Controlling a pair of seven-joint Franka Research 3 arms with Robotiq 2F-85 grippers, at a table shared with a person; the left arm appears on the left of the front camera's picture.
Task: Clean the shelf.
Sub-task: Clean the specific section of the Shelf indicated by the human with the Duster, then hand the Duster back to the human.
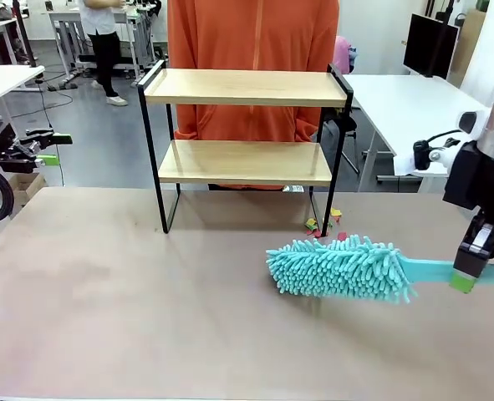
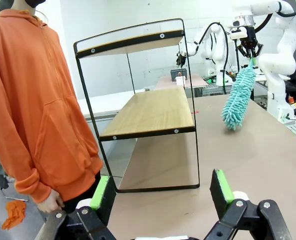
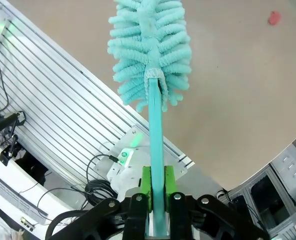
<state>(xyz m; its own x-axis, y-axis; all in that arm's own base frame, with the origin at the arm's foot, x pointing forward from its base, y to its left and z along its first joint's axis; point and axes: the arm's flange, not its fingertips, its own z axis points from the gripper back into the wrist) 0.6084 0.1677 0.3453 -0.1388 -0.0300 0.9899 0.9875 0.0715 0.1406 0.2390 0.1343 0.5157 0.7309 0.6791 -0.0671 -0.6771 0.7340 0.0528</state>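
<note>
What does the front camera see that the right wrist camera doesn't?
Front: the shelf, a person in orange behind it, and the open left claw. Right wrist: grooved metal rails and cables beyond the table's edge. Both: the blue duster, its handle pinched in the right claw, over the brown table.

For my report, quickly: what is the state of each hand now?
Left hand: open, holding nothing.
Right hand: closed on the handle of the duster.
</note>
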